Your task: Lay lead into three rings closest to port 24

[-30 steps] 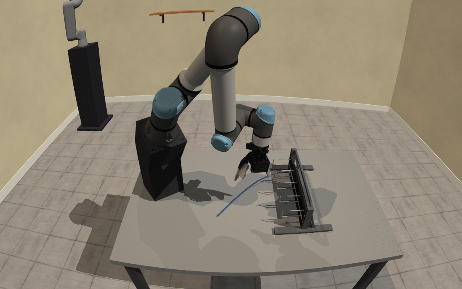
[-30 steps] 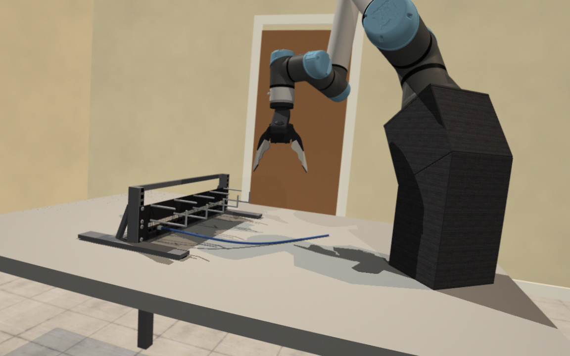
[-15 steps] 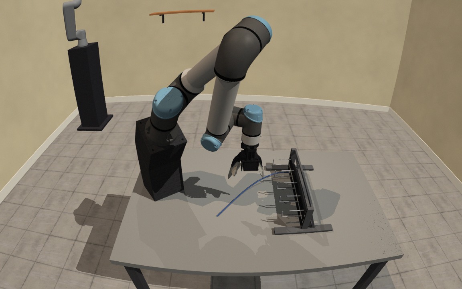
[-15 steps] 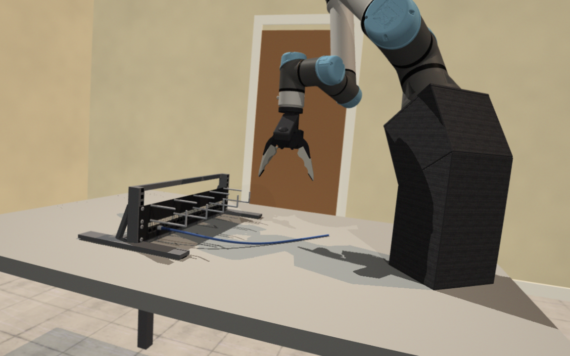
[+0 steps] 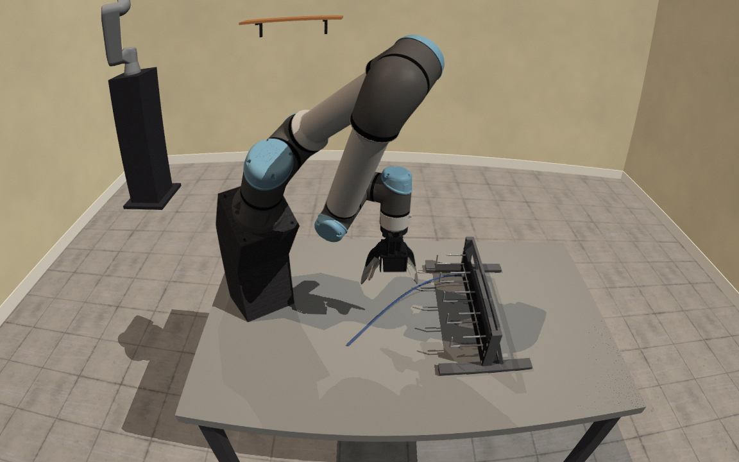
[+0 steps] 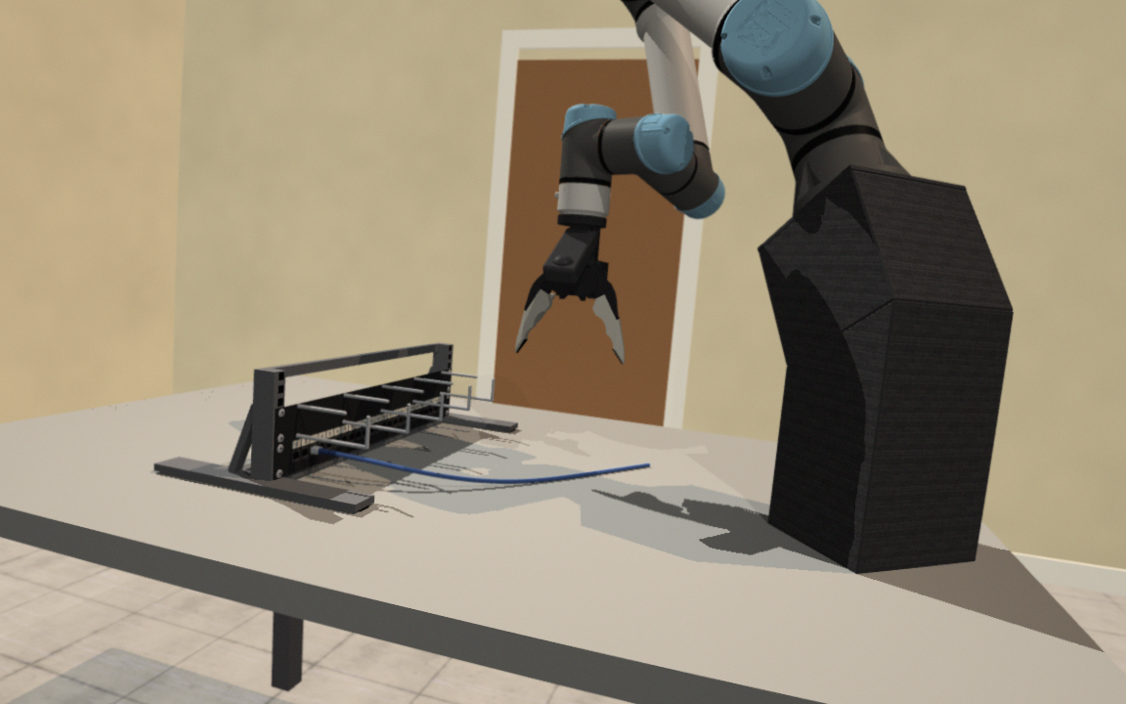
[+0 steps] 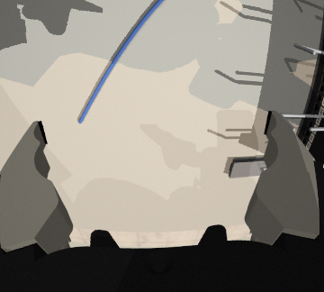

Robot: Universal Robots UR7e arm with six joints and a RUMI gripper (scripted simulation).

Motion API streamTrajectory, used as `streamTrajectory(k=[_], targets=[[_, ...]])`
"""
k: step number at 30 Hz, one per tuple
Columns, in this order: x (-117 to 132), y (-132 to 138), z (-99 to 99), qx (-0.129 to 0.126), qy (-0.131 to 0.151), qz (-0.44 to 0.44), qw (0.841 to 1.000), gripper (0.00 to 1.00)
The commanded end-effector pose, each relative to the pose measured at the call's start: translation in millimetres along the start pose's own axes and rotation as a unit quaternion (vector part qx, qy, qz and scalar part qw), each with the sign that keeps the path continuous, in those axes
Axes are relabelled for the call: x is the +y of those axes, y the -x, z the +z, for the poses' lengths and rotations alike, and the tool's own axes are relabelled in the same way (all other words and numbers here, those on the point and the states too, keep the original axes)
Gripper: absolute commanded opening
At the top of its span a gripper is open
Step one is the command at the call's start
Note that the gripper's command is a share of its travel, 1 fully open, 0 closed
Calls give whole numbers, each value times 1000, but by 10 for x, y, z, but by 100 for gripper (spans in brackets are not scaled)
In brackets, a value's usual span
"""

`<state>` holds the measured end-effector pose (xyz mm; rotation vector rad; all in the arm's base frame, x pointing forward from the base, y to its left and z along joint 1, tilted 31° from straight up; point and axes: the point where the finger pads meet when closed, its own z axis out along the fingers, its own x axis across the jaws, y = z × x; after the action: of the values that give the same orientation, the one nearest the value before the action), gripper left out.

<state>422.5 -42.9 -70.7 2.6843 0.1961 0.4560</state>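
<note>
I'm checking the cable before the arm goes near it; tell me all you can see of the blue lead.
The lead is a thin, smooth blue cable, seemingly flexible. A small pale plug joins it to the port panel's near end in the exterior view. It bows in one curve over the table, its other end loose, lying in no ring, ungripped.
</note>
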Motion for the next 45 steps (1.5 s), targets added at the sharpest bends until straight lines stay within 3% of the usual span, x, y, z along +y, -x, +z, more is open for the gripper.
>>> streamTrajectory(k=[1, 36, 45], targets=[[-6, 3, 1, 2, 1, 2, 1000, 0], [-6, 5, 2, 2, 1, 3, 1000, 0], [-33, 117, 26, 2, 1, 84, 996, 0]])
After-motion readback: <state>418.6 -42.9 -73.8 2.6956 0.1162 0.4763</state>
